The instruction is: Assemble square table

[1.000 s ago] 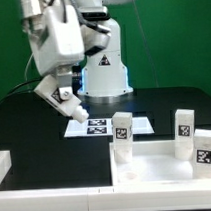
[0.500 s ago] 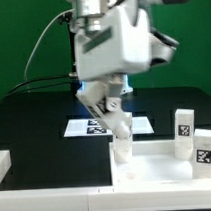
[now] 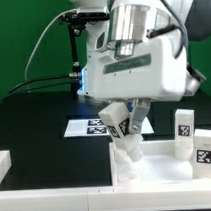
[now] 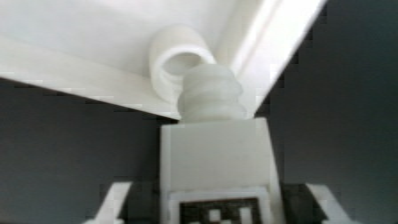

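Note:
The white square tabletop (image 3: pixel 162 169) lies at the front right, rim up. My gripper (image 3: pixel 125 126) is shut on a white tagged leg (image 3: pixel 123 141) and holds it tilted over the tabletop's left far corner. In the wrist view the leg (image 4: pixel 221 150) sits between my fingers (image 4: pixel 118 200). Its ridged screw tip (image 4: pixel 212 92) rests at a round socket (image 4: pixel 178 58) in the corner of the tabletop (image 4: pixel 107 45). Two more tagged legs (image 3: pixel 184 124) (image 3: pixel 205 148) stand upright at the exterior view's right. A fourth leg is not in view.
The marker board (image 3: pixel 87 126) lies on the black table behind the tabletop, partly hidden by my arm. A plain white bar (image 3: pixel 1 165) sits at the exterior view's left edge. The robot base (image 3: pixel 87 79) stands at the back.
My arm has swung from the exterior view's left over to the tabletop's left far corner. The leg was already tilted between my fingers.

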